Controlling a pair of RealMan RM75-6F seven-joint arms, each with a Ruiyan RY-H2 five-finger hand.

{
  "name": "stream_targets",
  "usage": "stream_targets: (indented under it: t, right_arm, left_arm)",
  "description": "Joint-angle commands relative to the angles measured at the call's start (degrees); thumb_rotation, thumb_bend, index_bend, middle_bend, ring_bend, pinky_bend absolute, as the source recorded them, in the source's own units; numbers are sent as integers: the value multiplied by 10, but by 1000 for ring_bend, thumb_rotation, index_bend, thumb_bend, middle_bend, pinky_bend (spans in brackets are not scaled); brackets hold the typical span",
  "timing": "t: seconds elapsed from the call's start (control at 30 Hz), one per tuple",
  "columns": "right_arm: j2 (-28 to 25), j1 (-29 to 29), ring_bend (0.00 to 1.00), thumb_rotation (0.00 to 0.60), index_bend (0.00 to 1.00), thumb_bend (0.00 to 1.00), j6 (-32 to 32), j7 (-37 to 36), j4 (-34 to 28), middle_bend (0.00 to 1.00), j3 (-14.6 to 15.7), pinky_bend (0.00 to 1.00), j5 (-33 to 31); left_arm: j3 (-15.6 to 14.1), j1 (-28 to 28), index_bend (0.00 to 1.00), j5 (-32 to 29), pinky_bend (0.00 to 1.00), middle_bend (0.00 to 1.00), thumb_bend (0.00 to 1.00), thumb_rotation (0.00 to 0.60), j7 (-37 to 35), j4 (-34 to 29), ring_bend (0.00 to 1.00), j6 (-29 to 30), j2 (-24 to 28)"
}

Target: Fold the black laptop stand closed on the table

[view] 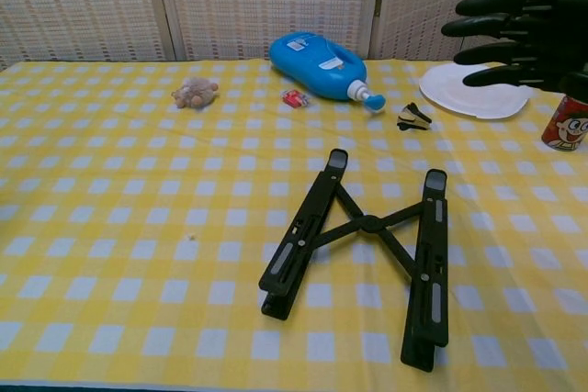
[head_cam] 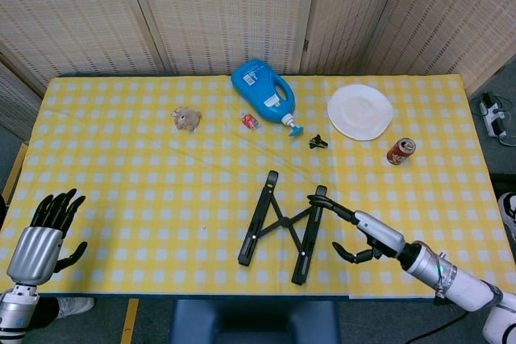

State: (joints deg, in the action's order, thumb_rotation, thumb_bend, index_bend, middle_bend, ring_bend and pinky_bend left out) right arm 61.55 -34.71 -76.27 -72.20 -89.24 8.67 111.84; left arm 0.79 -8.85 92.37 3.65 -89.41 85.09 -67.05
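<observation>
The black laptop stand (head_cam: pixel 284 221) lies flat and spread open on the yellow checked tablecloth, near the front edge, its two rails joined by crossed links; in the chest view the stand (view: pixel 370 223) fills the lower middle. My right hand (head_cam: pixel 359 234) hovers just right of the stand with fingers apart, holding nothing, one finger reaching over the top of the right rail. The chest view shows this right hand (view: pixel 522 29) raised above the table, apart from the stand. My left hand (head_cam: pixel 47 231) is at the front left corner, fingers spread and empty, far from the stand.
Behind the stand lie a blue detergent bottle (head_cam: pixel 262 93), a white plate (head_cam: pixel 359 111), a red can (head_cam: pixel 401 151), a black clip (head_cam: pixel 318 142), a small red item (head_cam: pixel 249 121) and a small plush toy (head_cam: pixel 186 119). Woven screens stand behind the table.
</observation>
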Motion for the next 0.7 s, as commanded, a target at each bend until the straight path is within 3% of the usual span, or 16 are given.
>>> stream_targets:
  t: [0.03,0.4,0.63,0.7]
  right_arm:
    - [-2,-1,0,600,0,599,41,99,-5,0,-1,0,-21]
    - [32,18,25,600,0,599,145,569,-41,5,-54,0,-127]
    - [104,35,104,600,0,360,133,845,10,143,-86,0,-159]
    - [128,38,119,600,21,329,128,880,27,176,-89,0,-159]
  left_arm:
    - [6,-18,0,10,0,25,341,600,-4,-4,37,-15,10]
    - [51,-131,0,28,0,24,327,600,-5,-13,39,-117,9]
    - [76,-205,0,13,0,14,230,600,0,28,36,-183,-55]
    - [78,-218,0,14,0,9,198,600,6,37,33,-189,-74]
